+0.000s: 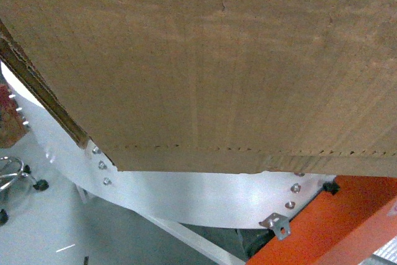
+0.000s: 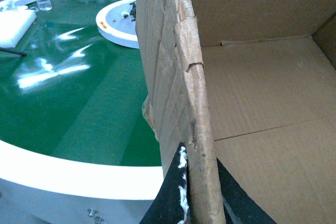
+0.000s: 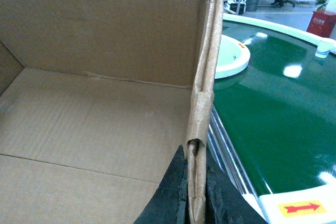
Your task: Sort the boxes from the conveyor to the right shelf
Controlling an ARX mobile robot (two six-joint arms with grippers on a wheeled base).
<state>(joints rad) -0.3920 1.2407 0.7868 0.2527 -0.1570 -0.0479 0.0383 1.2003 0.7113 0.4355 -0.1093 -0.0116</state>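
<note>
Box: large brown corrugated cardboard box (image 1: 205, 60), raised above the green curved conveyor belt (image 2: 68, 93).
Left gripper (image 2: 202, 198): clamped on the box's torn left wall.
Right gripper (image 3: 195, 195): clamped on its right wall.

No text is legible; a red arrow sticker (image 3: 301, 208) marks the conveyor (image 3: 273, 108) rim.

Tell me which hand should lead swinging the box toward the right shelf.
Neither alone, probably. The left hand pinches one wall of the cardboard box, the right hand the opposite wall. The shelf is not in view; both should move together off the conveyor.
</note>
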